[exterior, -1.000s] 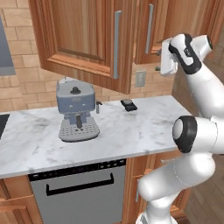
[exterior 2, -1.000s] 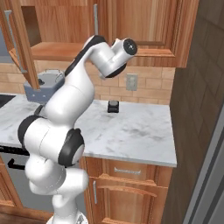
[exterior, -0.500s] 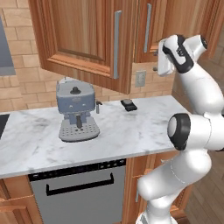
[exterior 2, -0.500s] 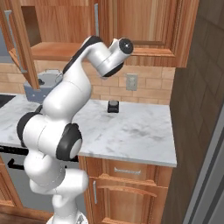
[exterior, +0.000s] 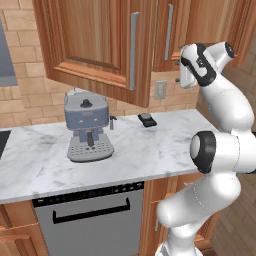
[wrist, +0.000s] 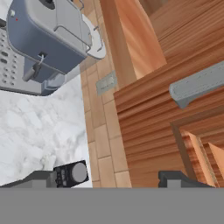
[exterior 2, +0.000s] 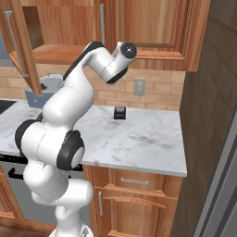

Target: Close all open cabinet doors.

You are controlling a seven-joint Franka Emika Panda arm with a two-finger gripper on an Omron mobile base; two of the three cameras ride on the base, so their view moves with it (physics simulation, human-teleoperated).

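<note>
One door (exterior: 95, 45) ajar above table (exterior: 45, 160); my fingers (wrist: 177, 178) apart near handle (wrist: 199, 85). Push flat, steadily, beside handle.

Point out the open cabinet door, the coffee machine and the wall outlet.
open cabinet door (exterior: 95, 45), left base view, recessed centre panel.
coffee machine (exterior: 86, 118), left base view, grey body front.
wall outlet (exterior 2: 138, 86), right base view, plate centre.

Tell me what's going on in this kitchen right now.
A white robot arm has raised its hand to the upper cabinets above a marble counter. The left cabinet door hangs wide open over a grey espresso machine. The hand is up by the neighbouring door, which looks shut, close to its silver bar handle, and holds nothing. A small black object sits on the counter. The open door is yet to be closed.
</note>
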